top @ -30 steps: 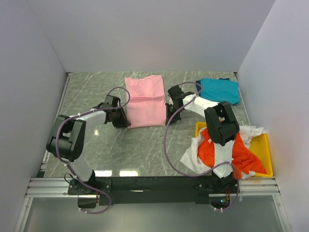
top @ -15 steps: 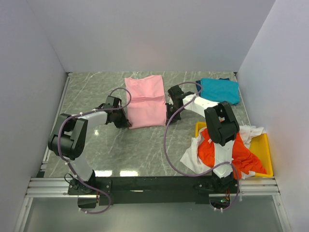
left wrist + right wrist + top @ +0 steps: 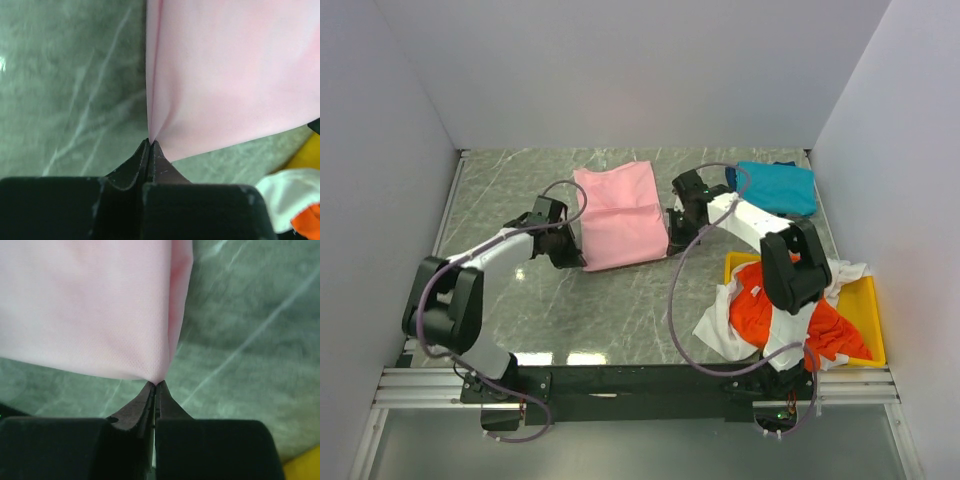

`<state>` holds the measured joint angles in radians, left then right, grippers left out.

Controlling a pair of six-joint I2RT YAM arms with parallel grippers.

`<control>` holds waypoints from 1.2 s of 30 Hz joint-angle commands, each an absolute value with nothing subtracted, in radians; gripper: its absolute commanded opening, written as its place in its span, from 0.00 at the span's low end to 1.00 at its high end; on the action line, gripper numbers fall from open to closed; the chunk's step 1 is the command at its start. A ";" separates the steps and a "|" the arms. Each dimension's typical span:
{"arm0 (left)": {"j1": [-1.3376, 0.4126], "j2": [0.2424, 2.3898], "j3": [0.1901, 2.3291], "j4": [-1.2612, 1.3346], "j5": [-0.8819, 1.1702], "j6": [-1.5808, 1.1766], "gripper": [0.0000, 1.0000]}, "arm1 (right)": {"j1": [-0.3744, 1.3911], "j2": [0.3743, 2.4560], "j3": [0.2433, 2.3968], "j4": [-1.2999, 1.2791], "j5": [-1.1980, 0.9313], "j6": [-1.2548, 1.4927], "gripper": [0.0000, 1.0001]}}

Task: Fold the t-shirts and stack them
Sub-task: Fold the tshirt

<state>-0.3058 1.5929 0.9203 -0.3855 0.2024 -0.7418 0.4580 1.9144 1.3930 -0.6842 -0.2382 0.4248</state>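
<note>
From above and behind, the top camera takes in the whole grey marbled bench (image 3: 520,300); both wrist cameras look closely at its light pink cloth t-shirt (image 3: 620,215).

Light: bright, even, from overhead.
Glare: white patches on the table (image 3: 620,310) at its near edge.
Shadows: faint and soft.
Left wrist view: pink t-shirt (image 3: 225,75) and table veins blurred.
Right wrist view: cloth weave crisp at the near corner.

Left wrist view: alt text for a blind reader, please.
The left gripper, jaws shut, pinches a corner of the pink t-shirt, which spreads away over the grey marbled table. Yellow tray and white cloth peek in lower right.
</note>
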 commanded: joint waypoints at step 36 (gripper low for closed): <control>-0.328 1.147 1.045 -0.891 0.328 -0.749 0.00 | 0.727 1.348 1.333 -1.126 -0.068 0.729 0.00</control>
<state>-0.3317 1.1065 1.0042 -0.9588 0.3492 -0.7811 0.7605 1.3354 1.2903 -1.1358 -0.1383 0.7319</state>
